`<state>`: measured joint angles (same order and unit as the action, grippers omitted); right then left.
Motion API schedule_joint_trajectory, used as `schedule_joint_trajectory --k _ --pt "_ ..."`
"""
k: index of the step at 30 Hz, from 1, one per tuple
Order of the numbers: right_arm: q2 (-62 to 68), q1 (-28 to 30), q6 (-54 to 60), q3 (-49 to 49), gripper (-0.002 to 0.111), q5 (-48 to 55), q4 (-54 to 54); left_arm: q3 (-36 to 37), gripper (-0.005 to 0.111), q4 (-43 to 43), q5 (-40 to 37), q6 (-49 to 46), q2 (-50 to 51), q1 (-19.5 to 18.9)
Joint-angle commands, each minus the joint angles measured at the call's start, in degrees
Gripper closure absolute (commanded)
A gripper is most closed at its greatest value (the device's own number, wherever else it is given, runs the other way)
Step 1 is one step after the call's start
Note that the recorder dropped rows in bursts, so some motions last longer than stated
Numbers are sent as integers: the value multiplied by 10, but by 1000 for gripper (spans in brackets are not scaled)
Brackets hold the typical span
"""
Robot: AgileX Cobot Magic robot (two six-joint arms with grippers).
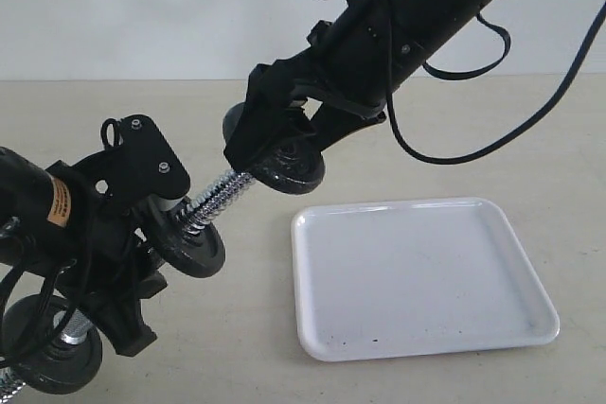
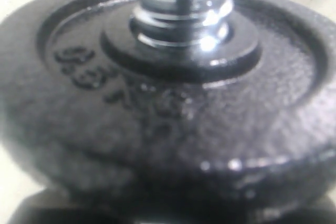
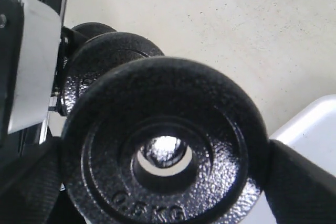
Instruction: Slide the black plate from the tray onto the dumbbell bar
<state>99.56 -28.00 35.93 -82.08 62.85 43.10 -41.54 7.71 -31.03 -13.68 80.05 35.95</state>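
Note:
My right gripper (image 1: pixel 284 150) is shut on the black plate (image 1: pixel 295 169) and holds it on edge above the table, off the tray. In the right wrist view the plate (image 3: pixel 231 145) sits between the two fingers (image 3: pixel 299 182), and the chrome tip of the dumbbell bar (image 3: pixel 164 150) shows inside its central hole. The dumbbell bar (image 1: pixel 220 194) slants up from lower left, its threaded end meeting the plate. My left gripper (image 1: pixel 128 254) is shut on the bar's middle. The white tray (image 1: pixel 417 276) holds nothing.
One black disc (image 1: pixel 189 245) sits on the bar just below the thread, filling the left wrist view (image 2: pixel 178 108). Another disc (image 1: pixel 52 347) is on the bar's lower end at the bottom left. The beige table (image 1: pixel 237 347) lies under everything.

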Motion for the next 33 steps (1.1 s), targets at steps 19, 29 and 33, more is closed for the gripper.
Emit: schedule_joint_trajectory --k 19,29,33 --pt "18 40 12 -9 108 -7 33 -17 102 -13 60 -13 -71 0" --pt "18 74 68 -9 108 35 127 -17 102 -61 58 -57 -92 0" --pt "17 74 71 -9 108 46 137 -17 102 -68 59 -65 -92 0"
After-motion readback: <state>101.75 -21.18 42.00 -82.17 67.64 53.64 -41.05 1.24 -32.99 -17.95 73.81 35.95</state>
